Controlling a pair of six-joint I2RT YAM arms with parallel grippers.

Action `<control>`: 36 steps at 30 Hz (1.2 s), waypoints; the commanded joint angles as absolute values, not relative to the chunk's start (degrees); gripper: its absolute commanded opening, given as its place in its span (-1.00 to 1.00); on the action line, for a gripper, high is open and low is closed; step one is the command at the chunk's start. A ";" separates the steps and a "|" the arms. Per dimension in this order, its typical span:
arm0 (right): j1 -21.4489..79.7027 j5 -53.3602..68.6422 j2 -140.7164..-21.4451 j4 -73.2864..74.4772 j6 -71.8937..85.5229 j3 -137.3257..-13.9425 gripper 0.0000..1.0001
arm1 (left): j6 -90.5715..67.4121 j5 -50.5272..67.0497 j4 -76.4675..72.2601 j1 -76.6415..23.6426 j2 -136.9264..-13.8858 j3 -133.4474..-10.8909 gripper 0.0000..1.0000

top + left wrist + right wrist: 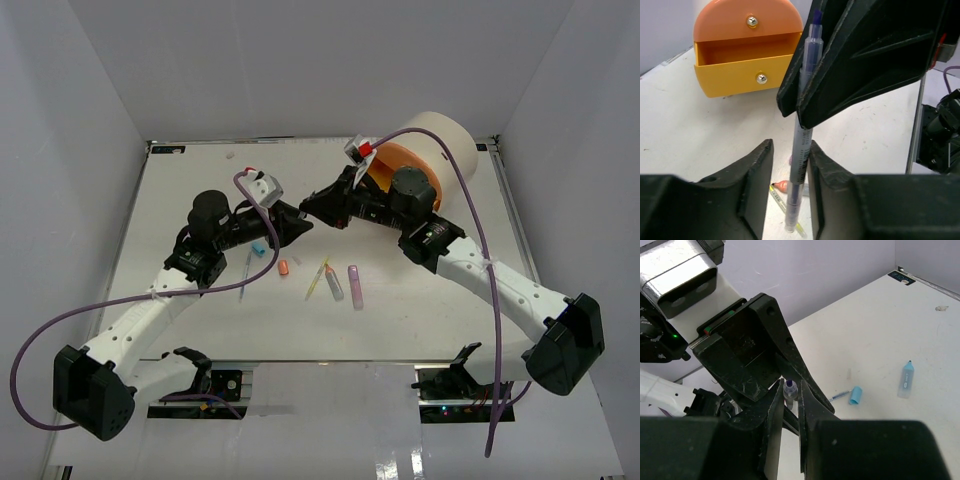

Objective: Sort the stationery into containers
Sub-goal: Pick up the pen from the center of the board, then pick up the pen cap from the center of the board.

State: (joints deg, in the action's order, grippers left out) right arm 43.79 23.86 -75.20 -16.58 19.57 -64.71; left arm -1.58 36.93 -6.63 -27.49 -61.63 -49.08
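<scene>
Black left gripper (790, 150), its jaws standing apart, is flanking a slim clear-barrelled pen (802, 145) with a purple tip, raised off the white table (690, 135). The right gripper (789, 391) is clamping the pen's upper part. Behind, an orange semicircular drawer (747, 22) is sitting over a yellow drawer (740, 75) that is standing slightly open.

L fingers (755, 175) stood parted either side of clear purple-capped pen (802, 145), R fingers (865, 50) clamped on it higher up; behind, yellow drawer (735, 77) sat pulled out beneath shut orange drawer (730, 25).
</scene>
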 commanded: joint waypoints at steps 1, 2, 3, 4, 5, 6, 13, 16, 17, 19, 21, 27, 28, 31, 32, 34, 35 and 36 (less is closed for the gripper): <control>44.03 25.66 -73.04 -20.39 20.56 -64.60 -0.85 | -1.84 39.46 -8.52 -27.51 -61.26 -48.08 -0.20; 44.03 25.84 -72.95 -20.56 20.65 -64.43 -0.85 | -1.93 39.64 -8.61 -27.51 -61.26 -47.99 -0.23; 44.03 25.84 -72.95 -20.83 20.74 -64.25 -0.85 | -2.02 39.81 -8.70 -27.51 -61.17 -47.90 -0.25; 44.03 25.84 -72.95 -20.92 20.74 -64.16 -0.85 | -2.02 40.25 -8.79 -27.51 -61.43 -47.99 -0.27; 44.12 25.93 -72.95 -20.92 20.83 -63.90 -0.85 | -2.11 40.43 -8.88 -27.51 -61.52 -47.99 -0.29; 44.03 25.93 -72.95 -21.00 20.92 -63.81 -0.85 | -2.28 40.69 -8.96 -27.51 -61.61 -47.99 -0.30; 44.03 26.37 -73.56 -21.53 21.18 -63.54 -0.85 | -3.16 41.92 -9.76 -27.51 -61.87 -47.81 -0.51; 44.03 26.54 -73.65 -21.80 21.44 -63.54 -0.85 | -3.34 42.10 -9.93 -27.51 -61.87 -47.81 -0.68; 44.03 26.63 -73.74 -21.88 21.36 -63.54 -0.85 | -3.34 42.10 -9.84 -27.51 -61.79 -47.81 -0.74; 44.03 26.72 -73.74 -21.80 21.27 -63.54 -0.84 | -3.34 41.84 -9.84 -27.51 -61.70 -47.81 -0.93; 44.12 26.81 -73.83 -21.71 20.92 -63.11 -0.82 | -3.34 40.44 -9.93 -27.51 -61.61 -47.81 -1.00; 43.95 24.09 -71.72 -19.08 17.32 -61.26 0.23 | -3.16 38.06 -9.41 -27.51 -61.61 -47.64 -1.00; 44.03 23.39 -70.41 -18.20 16.36 -60.82 0.40 | -3.08 37.71 -9.23 -27.51 -61.70 -47.64 -1.00; 43.59 19.17 -67.08 -13.63 12.23 -60.03 0.85 | -2.81 35.95 -8.62 -27.51 -62.14 -47.72 -1.00; 43.42 16.98 -66.19 -12.67 11.43 -59.77 0.92 | -2.81 35.25 -8.44 -27.51 -62.23 -47.81 -1.00; 43.33 14.52 -63.56 -9.95 8.62 -59.15 0.80 | -2.81 31.76 -7.48 -27.51 -62.58 -48.07 -1.00; 43.24 12.76 -63.02 -9.06 7.57 -58.98 0.80 | -2.73 29.81 -6.86 -27.51 -62.84 -48.34 -1.00; 43.24 12.14 -62.50 -8.01 5.47 -59.06 0.80 | -2.55 27.71 -6.07 -27.51 -63.10 -48.60 -1.00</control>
